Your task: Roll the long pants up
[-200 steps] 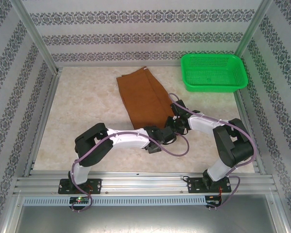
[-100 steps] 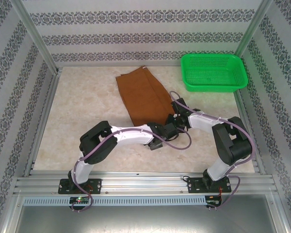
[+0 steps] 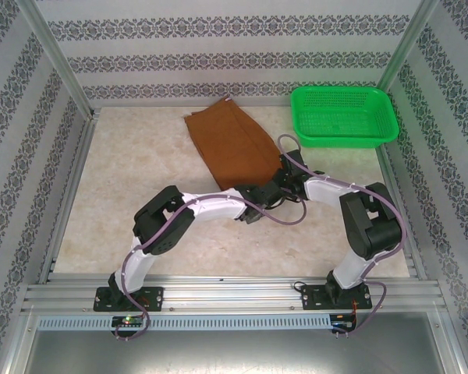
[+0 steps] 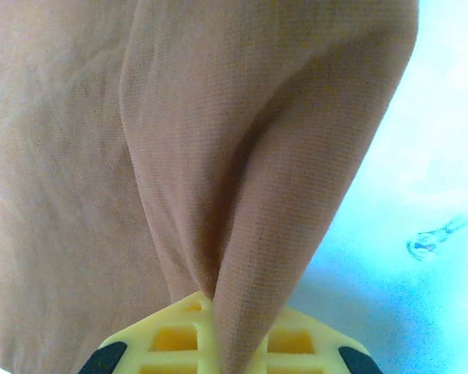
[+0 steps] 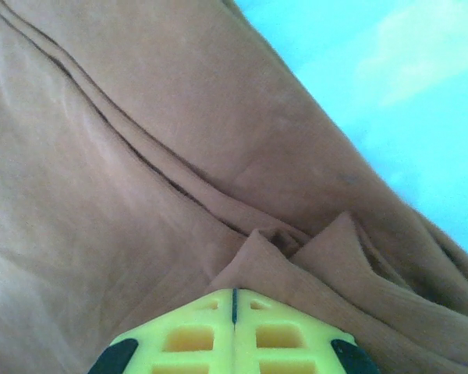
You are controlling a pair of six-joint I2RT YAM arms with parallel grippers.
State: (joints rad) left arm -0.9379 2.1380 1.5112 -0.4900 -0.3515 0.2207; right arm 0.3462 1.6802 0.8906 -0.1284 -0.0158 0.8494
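Both pairs of jaws are clenched on the near edge of the long pants (image 3: 232,144), lying mid-surface near the green basket (image 3: 343,117), so turn that edge over evenly, together.

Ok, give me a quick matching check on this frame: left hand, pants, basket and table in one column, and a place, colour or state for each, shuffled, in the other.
Things:
1. left hand
2. long pants
3. basket
4. table

Place, colour or state:
a. green, at the far right corner
b. pale marbled surface under everything
c. shut on a pinched-up fold of cloth
d. rust-brown, lying toward the far side, near the middle

Pairs: 1-c, 2-d, 3-a, 4-b
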